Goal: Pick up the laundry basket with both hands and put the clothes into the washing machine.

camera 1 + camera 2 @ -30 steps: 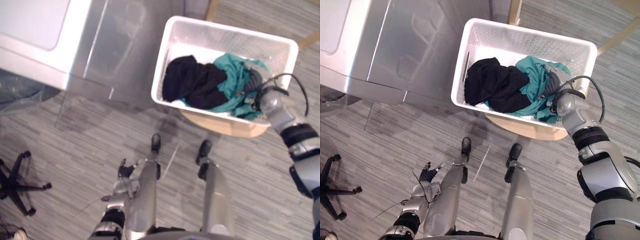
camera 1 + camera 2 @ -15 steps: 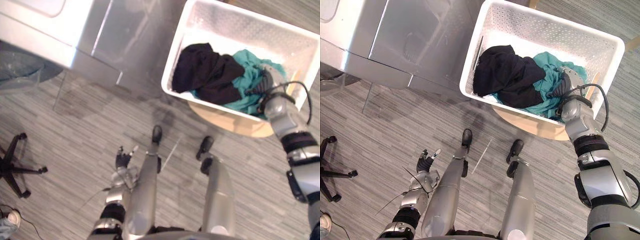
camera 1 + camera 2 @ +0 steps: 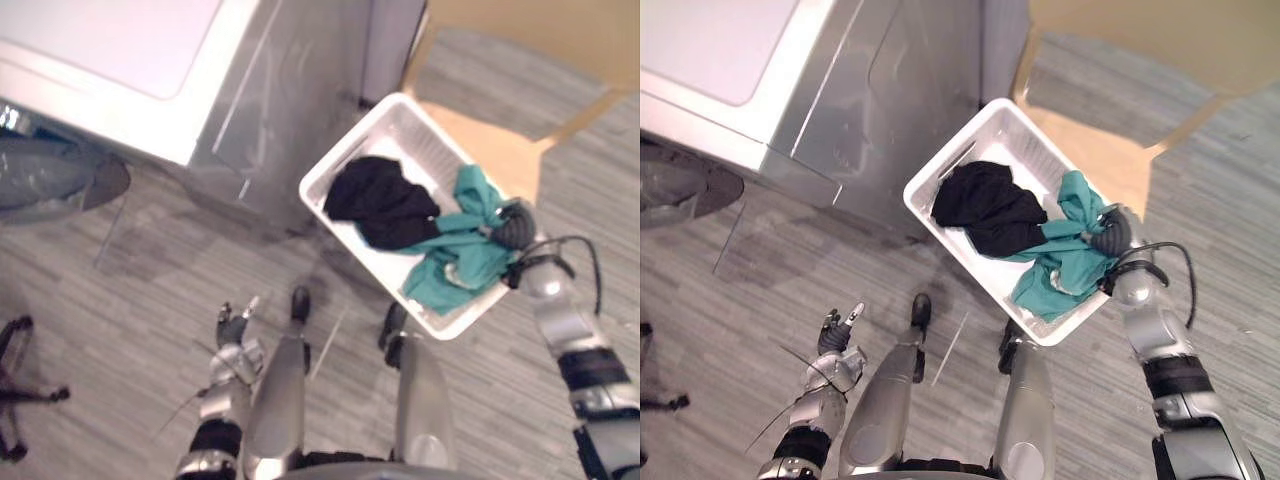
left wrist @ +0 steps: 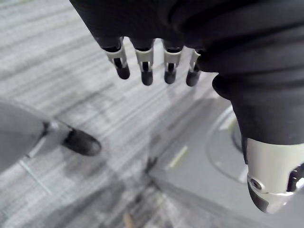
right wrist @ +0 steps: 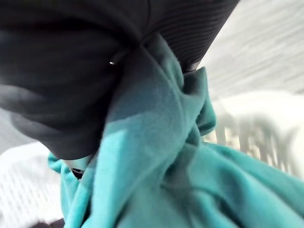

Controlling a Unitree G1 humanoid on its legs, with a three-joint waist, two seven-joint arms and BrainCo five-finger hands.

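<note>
- While your right hand [image 3: 1112,235] sits buried in teal cloth [image 3: 1065,255] at the laundry basket's [image 3: 1030,155] 4 o'clock rim, its fingers gripping the cloth, your left hand [image 3: 837,345] hangs spread at 7 o'clock.
- It lies at 3 o'clock, probably light and stiff: take both end rims.

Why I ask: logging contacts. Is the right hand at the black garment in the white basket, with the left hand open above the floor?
No: the right hand is at the teal garment, as the right wrist view shows; the black garment lies apart from it in the white basket. The left hand is indeed open above the floor.
</note>
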